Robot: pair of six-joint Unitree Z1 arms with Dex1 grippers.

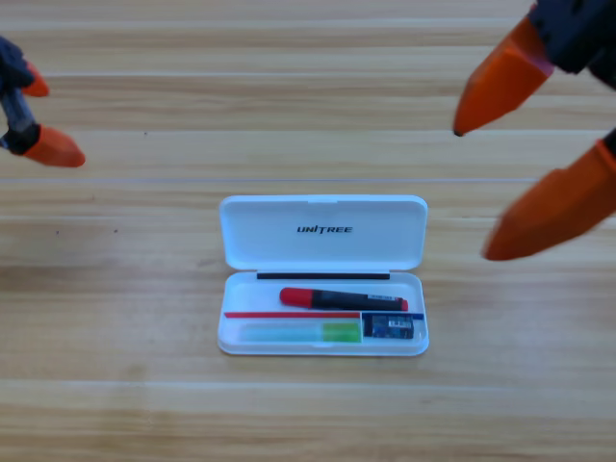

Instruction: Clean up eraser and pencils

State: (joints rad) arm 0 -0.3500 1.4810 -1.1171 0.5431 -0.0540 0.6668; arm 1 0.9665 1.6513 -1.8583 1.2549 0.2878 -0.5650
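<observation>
Two pencils (327, 315) and eraser (392, 326) lie inside open white case (322, 234).

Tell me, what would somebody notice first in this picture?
Probably the right gripper at the upper right, its big orange fingers spread wide. Next, the open white case mid-table, holding the red-capped black pencil, the green pencil and the eraser. The left gripper is moving at the left edge.

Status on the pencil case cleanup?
Left gripper open, left edge. Right gripper open, upper right. Both pencils and eraser inside open case.
</observation>
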